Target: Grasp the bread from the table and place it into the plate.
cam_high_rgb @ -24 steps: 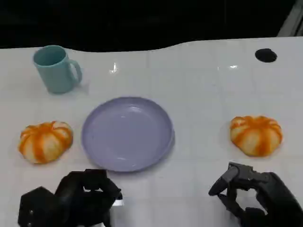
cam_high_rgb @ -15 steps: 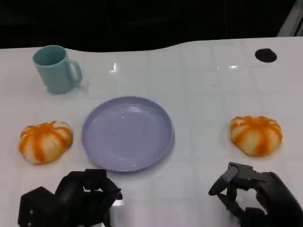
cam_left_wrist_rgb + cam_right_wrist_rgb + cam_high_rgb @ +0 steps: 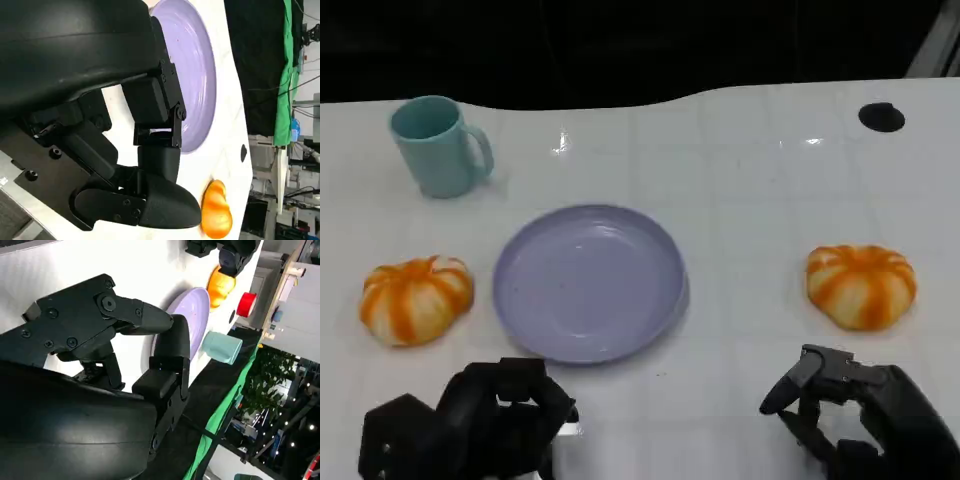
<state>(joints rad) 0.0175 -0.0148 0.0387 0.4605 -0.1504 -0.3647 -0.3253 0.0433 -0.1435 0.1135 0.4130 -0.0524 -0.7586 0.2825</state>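
Note:
Two orange-and-white striped bread rolls lie on the white table. One bread [image 3: 416,300] is left of the lavender plate [image 3: 520,300], the other bread [image 3: 861,286] is to its right. The plate holds nothing. My left hand [image 3: 470,420] sits at the near edge, below the plate's left side, its fingers curled in on nothing. My right hand [image 3: 860,420] is near the front edge, just below the right bread, also curled and holding nothing. The left wrist view shows the plate [image 3: 202,70] and the right bread [image 3: 217,212]. The right wrist view shows the plate [image 3: 195,315] and the left bread [image 3: 221,284].
A teal mug [image 3: 440,146] stands at the back left of the table, seen too in the right wrist view as the mug [image 3: 222,347]. A small black mark [image 3: 881,117] lies at the back right. The table's far edge borders a dark backdrop.

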